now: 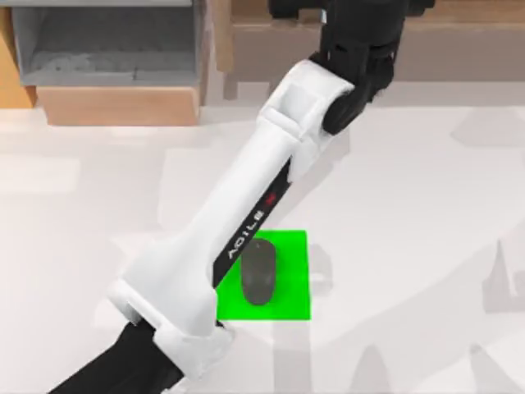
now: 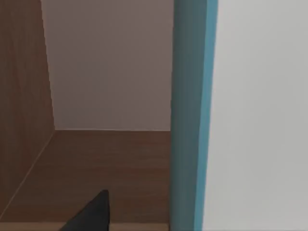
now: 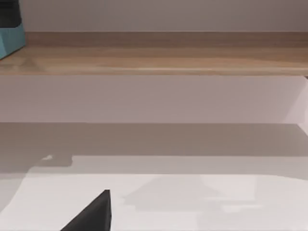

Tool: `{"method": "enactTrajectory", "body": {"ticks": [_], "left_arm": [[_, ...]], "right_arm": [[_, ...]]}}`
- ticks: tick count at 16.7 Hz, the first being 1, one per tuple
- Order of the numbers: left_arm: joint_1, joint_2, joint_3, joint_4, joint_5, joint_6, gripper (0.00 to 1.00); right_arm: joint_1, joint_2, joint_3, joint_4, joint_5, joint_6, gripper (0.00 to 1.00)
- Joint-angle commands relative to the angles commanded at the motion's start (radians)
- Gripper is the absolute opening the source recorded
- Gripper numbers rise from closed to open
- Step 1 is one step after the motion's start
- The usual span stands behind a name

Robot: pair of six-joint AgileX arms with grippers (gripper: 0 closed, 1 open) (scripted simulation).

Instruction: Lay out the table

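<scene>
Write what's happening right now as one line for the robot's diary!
left arm: reaching into wooden shelf | mouse: on green mat | table: layout unfinished

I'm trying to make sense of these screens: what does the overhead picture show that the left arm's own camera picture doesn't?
Only the top view shows the dark mouse lying on a green mat on the white table, with the left arm reaching across toward the wooden units at the back. Only the left wrist view shows a teal upright panel close up beside a wooden compartment. Both share tan wood furniture.
</scene>
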Motion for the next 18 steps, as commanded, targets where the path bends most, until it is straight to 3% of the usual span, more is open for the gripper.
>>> {"method": "enactTrajectory", "body": {"ticks": [2,15,18], "left_arm": [[0.000,0.000,0.000,0.000,0.000,0.000,1.00],[0.000,0.000,0.000,0.000,0.000,0.000,0.02],[0.000,0.000,0.000,0.000,0.000,0.000,0.00]], "right_arm": [[0.000,0.000,0.000,0.000,0.000,0.000,1.00],[0.000,0.000,0.000,0.000,0.000,0.000,1.00],[0.000,0.000,0.000,0.000,0.000,0.000,1.00]]}}
